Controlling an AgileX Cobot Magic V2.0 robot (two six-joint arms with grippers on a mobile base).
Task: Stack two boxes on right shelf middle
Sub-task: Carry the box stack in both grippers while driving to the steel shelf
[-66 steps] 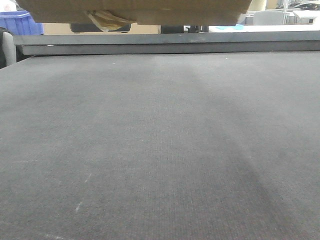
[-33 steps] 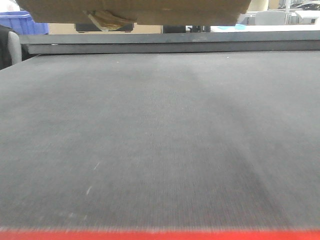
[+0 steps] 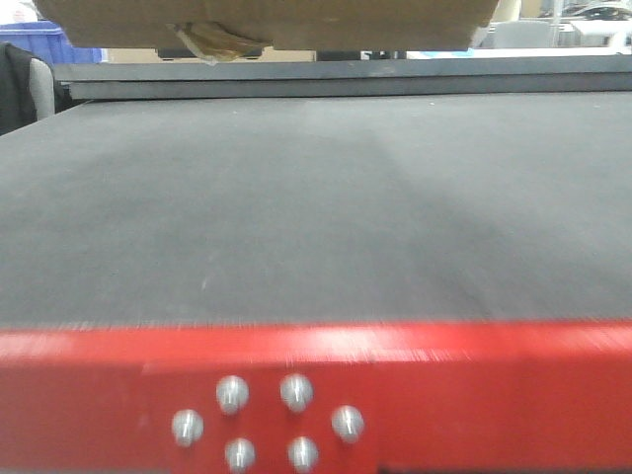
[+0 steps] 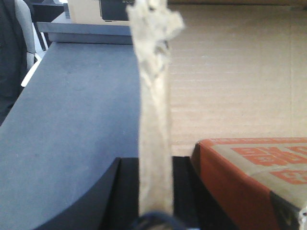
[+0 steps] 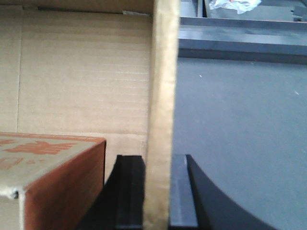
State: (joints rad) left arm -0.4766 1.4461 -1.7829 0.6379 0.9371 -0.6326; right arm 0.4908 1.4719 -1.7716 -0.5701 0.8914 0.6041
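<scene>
A large open cardboard box (image 3: pixel 267 20) hangs above the grey shelf board (image 3: pixel 316 197); only its underside shows at the top of the front view. My left gripper (image 4: pixel 154 160) is shut on the box's torn left wall (image 4: pixel 153 96). My right gripper (image 5: pixel 158 158) is shut on the box's right wall (image 5: pixel 163 72). A smaller red-and-tan box (image 4: pixel 249 177) lies inside the big one, also seen in the right wrist view (image 5: pixel 53 177). Neither gripper shows in the front view.
A red shelf beam (image 3: pixel 474 385) with several bolts crosses the bottom of the front view. A dark rail (image 3: pixel 346 79) runs along the board's far edge. A blue bin (image 3: pixel 59 35) and a dark chair (image 3: pixel 20 84) stand at the far left.
The red front beam has come up into the bottom of the front view and the grey board has shifted upward. The cardboard box stays held at the top.
</scene>
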